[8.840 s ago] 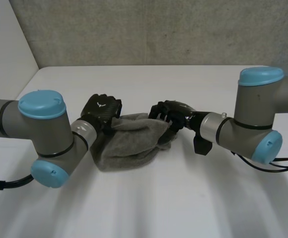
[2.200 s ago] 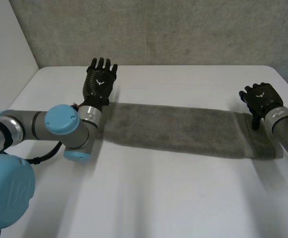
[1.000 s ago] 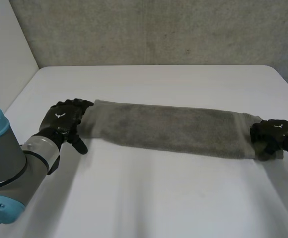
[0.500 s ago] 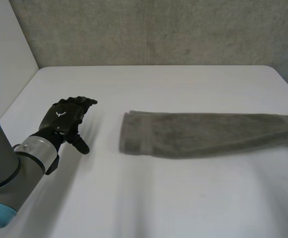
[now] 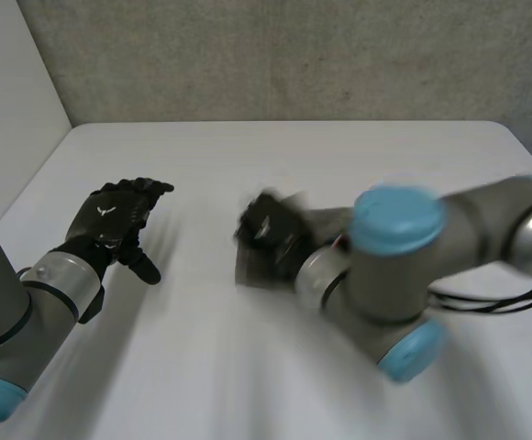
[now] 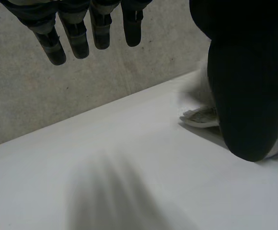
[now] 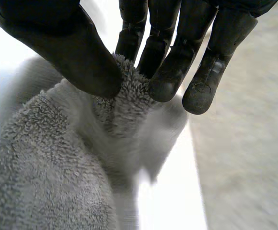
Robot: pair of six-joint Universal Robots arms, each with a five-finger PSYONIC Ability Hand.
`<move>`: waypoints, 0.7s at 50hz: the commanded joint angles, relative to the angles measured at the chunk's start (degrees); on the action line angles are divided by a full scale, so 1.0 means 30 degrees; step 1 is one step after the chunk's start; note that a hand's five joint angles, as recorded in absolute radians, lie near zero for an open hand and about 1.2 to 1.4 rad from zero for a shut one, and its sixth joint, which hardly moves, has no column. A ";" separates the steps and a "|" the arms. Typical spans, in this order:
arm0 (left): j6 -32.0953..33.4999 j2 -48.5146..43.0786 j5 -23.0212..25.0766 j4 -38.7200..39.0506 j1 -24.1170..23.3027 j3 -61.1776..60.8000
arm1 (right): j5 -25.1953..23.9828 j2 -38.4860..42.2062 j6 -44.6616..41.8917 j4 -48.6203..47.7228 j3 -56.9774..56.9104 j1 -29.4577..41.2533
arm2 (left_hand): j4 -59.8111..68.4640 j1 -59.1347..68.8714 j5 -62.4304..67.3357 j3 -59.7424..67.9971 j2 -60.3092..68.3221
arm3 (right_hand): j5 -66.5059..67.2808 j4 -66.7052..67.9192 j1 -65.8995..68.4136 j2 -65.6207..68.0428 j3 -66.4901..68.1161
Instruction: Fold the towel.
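Note:
The grey towel [image 5: 255, 271] lies at the middle of the white table, mostly hidden under my right arm [image 5: 404, 266]. My right hand [image 5: 271, 229] hangs over the towel's left end. In the right wrist view, the thumb and fingers of my right hand [image 7: 57, 38] pinch a ridge of the towel [image 7: 48, 158]. My left hand [image 5: 119, 215] hovers at the table's left with straight fingers and holds nothing. In the left wrist view, the fingers of my left hand [image 6: 76, 33] are spread above bare table, and a bit of towel [image 6: 201, 116] shows beside the thumb.
The white table [image 5: 248, 367] ends at a grey concrete wall [image 5: 293, 55] at the back and a pale wall [image 5: 9, 101] on the left. My right arm reaches across the table's middle from the right.
My right hand has swept from the far right to the table's middle, carrying the towel's end with it. The stretched-out towel is folding over under the arm. My left hand has barely moved.

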 commanded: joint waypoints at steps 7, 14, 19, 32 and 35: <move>0.0053 -0.0534 -0.0028 0.1177 -0.0431 0.0412 | 0.0907 -0.0516 -0.0237 -0.0066 0.1189 -0.0035 | 0.0282 0.0197 -0.0277 0.0279 0.0282 | -2.2068 -2.2018 -2.1794 -2.1864 -2.2124; -0.0035 -0.1179 -0.0117 0.2498 -0.1692 0.1468 | 0.0467 -0.3955 0.4721 -0.0682 0.3860 -0.1942 | 0.0394 0.0309 -0.0165 0.0391 0.0394 | -2.2068 -2.2018 -2.1794 -2.1864 -2.2124; -0.0006 -0.2263 -0.0351 0.2850 -0.2717 0.2639 | -0.0380 -0.7230 0.8347 -0.0828 0.6637 -0.3899 | 0.0450 0.0365 -0.0109 0.0447 0.0450 | -2.2068 -2.2018 -2.1794 -2.1864 -2.2124; 0.0141 -0.6540 -0.2490 0.2645 -0.6350 0.7063 | -0.2139 -0.8116 0.9525 -0.0711 1.0185 -0.9379 | 0.0506 0.0421 -0.0053 0.0503 0.0506 | -2.2068 -2.2018 -2.1794 -2.1864 -2.2124; 0.0199 -0.7654 -0.2870 0.2440 -0.6731 0.7913 | -0.2286 -0.7765 0.9758 -0.0740 1.0509 -1.0084 | 0.0562 0.0477 0.0003 0.0559 0.0562 | -2.2068 -2.2018 -2.1794 -2.1864 -2.2124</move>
